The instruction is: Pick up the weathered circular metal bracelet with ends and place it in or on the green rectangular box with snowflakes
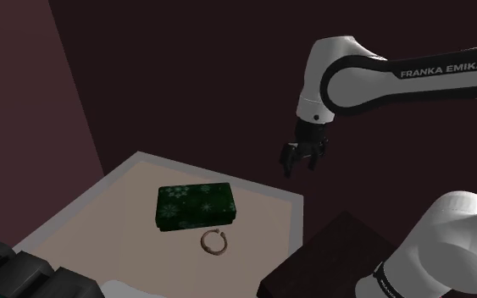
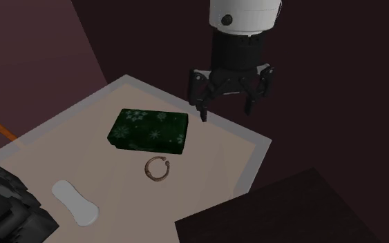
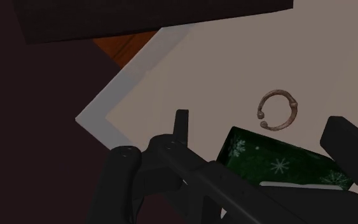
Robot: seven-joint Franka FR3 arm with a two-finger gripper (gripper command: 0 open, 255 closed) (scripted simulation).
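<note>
**Open claw high over the far rim, bracelet flat beside the box**

In the second exterior view the gripper (image 2: 226, 107) hangs well above the table (image 2: 206, 172), at about 2 o'clock from the box (image 2: 149, 130) and over the table's far edge. Its two black fingers stand wide apart with nothing between them. The wrist view shows the same spread, with the box and bracelet far below.

A pale grey rim (image 3: 131, 76) runs round the beige top. In the second exterior view the table's corners sit at about 12 and 3 o'clock. The dark stand (image 1: 330, 258) rises just past the rim at 5 o'clock from the bracelet. A black blocky shape (image 2: 6, 207) crowds the table's 8 o'clock corner, and a white oval piece (image 2: 74, 203) lies flat on the top near it. The beige surface lies open at the bracelet's 3, 6 and 9 o'clock. Only the box stands close, at 11 o'clock.

The bracelet (image 2: 157, 168) lies flat on the table just beside the box's near long side, apart from it, at roughly 5 o'clock from the box's middle in both outside views. It is a thin, dull brownish ring, mottled rather than shiny. It is not closed: a short gap breaks the circle, and each end thickens into a small knob.

The box is a low dark green rectangle scattered with pale snowflakes, lying flat with its top face up.
</note>
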